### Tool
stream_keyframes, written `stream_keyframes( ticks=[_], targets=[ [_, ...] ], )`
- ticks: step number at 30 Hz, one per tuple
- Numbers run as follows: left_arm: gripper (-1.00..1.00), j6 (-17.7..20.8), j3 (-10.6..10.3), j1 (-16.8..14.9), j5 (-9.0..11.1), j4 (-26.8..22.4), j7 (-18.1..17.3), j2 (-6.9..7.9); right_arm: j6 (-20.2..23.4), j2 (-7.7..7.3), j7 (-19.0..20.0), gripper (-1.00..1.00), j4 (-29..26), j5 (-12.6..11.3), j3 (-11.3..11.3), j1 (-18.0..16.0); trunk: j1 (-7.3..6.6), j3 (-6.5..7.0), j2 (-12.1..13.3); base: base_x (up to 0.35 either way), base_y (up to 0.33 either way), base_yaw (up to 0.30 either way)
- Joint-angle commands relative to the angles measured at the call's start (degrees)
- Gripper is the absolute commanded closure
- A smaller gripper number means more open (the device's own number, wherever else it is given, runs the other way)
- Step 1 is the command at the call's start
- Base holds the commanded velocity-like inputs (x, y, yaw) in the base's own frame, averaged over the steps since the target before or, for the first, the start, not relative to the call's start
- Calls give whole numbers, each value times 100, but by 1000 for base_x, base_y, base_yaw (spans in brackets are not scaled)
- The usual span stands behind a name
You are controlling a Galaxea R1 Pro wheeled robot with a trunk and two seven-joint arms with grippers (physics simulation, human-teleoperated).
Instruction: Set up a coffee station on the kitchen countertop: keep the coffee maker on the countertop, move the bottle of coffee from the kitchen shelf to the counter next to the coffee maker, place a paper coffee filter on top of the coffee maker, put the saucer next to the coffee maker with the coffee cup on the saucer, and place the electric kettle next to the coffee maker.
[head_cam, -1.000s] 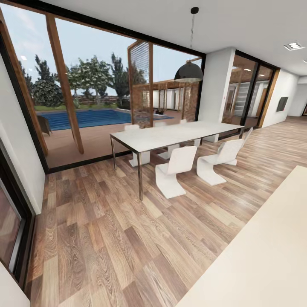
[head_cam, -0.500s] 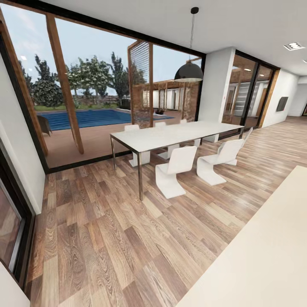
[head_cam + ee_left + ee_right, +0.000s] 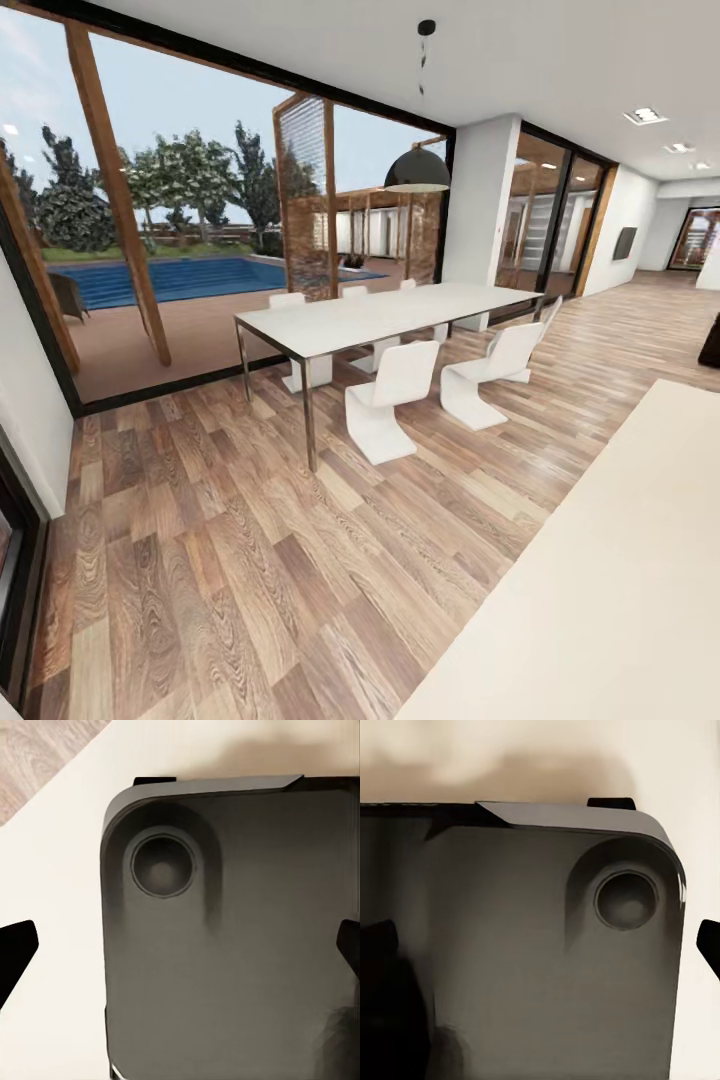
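**In transit, task items out of view**

Head view: white dining table [image 3: 390, 315] with white chairs [image 3: 385, 400], black pendant lamp [image 3: 417, 170], wood floor [image 3: 230, 540], pool [image 3: 170, 278] behind glass. Pale cream surface [image 3: 600, 590] at lower right. Left claw [image 3: 180, 949] and right claw [image 3: 547, 945] spread wide, dark fingertips [image 3: 15, 952] at frame edges, holding nothing, above the dark grey robot base [image 3: 225, 945]. No task item near either claw. Against the earlier frame: whole scene shifted left, camera turned right; dark object [image 3: 710, 340] now at right edge.
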Motion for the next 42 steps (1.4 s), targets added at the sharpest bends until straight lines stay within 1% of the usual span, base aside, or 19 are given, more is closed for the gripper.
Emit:
stream_keyframes(
  ticks=[1, 19, 42],
  targets=[
    [-100, -16, -1, 0, 8, -1, -2, -6, -14, 1, 1, -100, 0, 0, -3, -2, 0, -5, -2, 0, 0, -261],
    [-100, -15, 32, 0, 20, 8, 7, -15, -13, -2, -15, -100, 0, 0, -12, -2, 0, -5, -2, 0, 0, -263],
    [-100, -14, 25, 0, 18, 8, -3, -6, -20, -6, -17, -100, -9, 0, -12, -2, 0, -5, -2, 0, 0, -264]
  ],
)
